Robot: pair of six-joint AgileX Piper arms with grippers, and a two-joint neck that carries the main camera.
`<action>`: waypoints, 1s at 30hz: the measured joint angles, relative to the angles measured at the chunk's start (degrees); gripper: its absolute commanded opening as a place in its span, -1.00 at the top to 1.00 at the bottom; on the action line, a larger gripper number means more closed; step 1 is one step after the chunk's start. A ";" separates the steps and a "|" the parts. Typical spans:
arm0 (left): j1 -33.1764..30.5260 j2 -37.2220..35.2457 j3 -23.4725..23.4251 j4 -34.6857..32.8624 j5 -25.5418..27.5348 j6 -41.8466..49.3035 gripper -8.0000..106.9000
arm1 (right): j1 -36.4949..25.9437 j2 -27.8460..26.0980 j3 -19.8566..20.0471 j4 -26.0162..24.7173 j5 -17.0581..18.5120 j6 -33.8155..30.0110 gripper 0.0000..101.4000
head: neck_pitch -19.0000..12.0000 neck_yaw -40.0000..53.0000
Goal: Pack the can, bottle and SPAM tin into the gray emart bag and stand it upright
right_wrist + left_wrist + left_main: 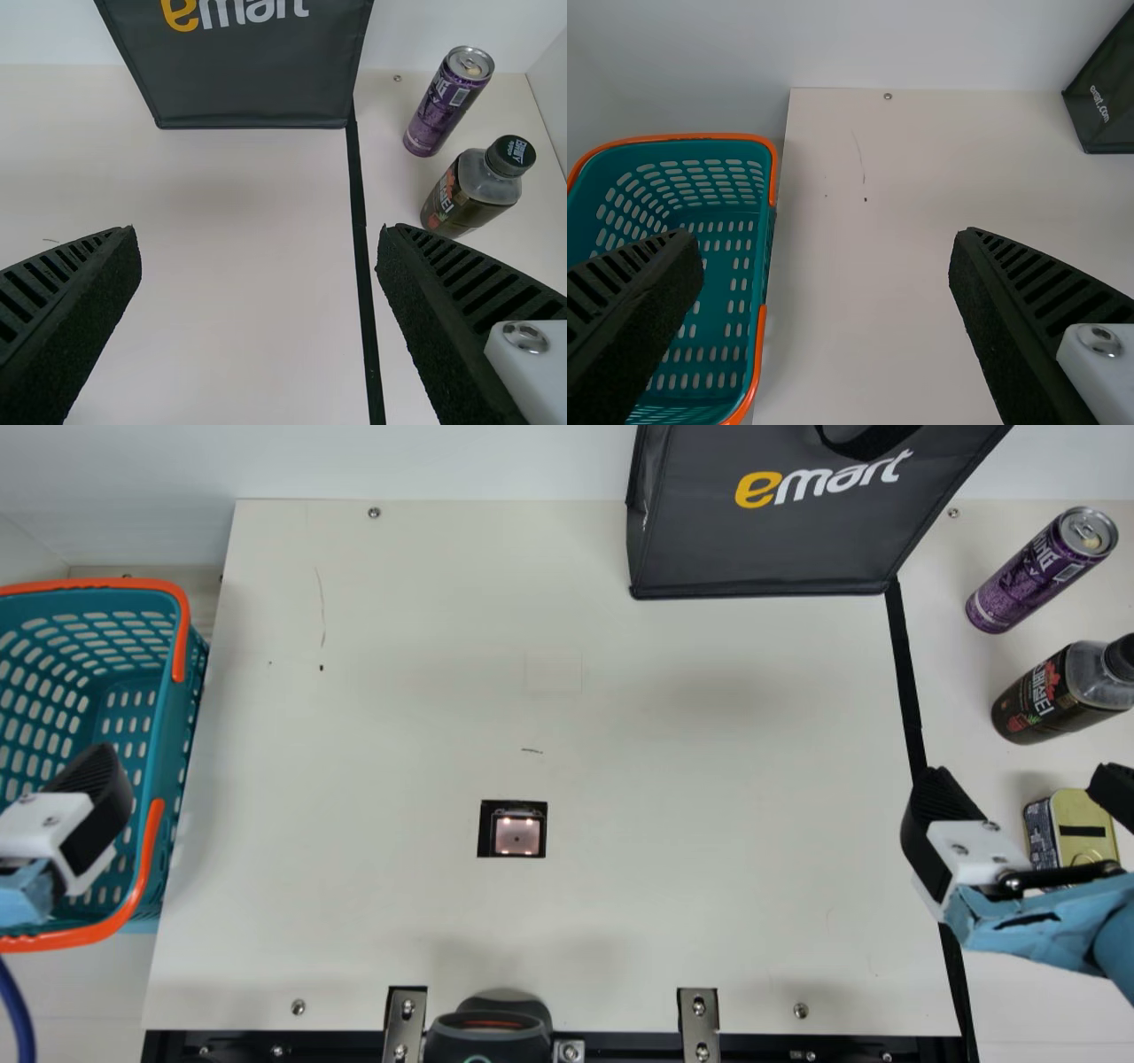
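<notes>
Left gripper (824, 237) and right gripper (257, 232) wide, I've none packed: slim purple metal can (1028, 583), dark plastic bottle (1038, 701), gold-lidded metal SPAM tin (1077, 811), all right of the gray fabric emart bag (762, 549)!

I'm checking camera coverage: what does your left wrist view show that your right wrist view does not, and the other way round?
Left wrist view, not the right: the teal plastic basket with orange edging and my open left tool.

Right wrist view, not the left: the slim purple can, the dark bottle with a black cap, the black strip along the table and my open right tool.

Both: part of the dark gray emart bag and the cream tabletop.
</notes>
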 measured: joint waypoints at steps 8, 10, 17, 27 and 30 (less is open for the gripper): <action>0.00 0.00 0.00 0.00 0.00 0.00 -0.71 | 0.00 0.00 0.00 0.00 -0.06 0.00 -0.87 | -6.33 -7.29; 0.00 0.00 0.00 0.00 0.00 0.00 -0.71 | 0.00 0.00 0.00 0.00 -0.06 0.00 -0.87 | -9.05 -9.76; 0.00 0.00 0.00 0.00 0.00 0.00 -0.71 | 0.00 0.00 0.00 0.00 -0.06 0.00 -0.87 | -17.05 -18.11; 0.00 0.00 0.00 0.00 0.00 0.00 -0.71 | 0.00 0.00 0.00 0.00 -0.06 0.00 -0.87 | -17.14 -18.19; 0.00 0.00 0.00 0.00 0.00 0.00 -0.71 | 0.00 0.00 0.00 0.00 -0.06 0.00 -0.87 | -17.14 -18.19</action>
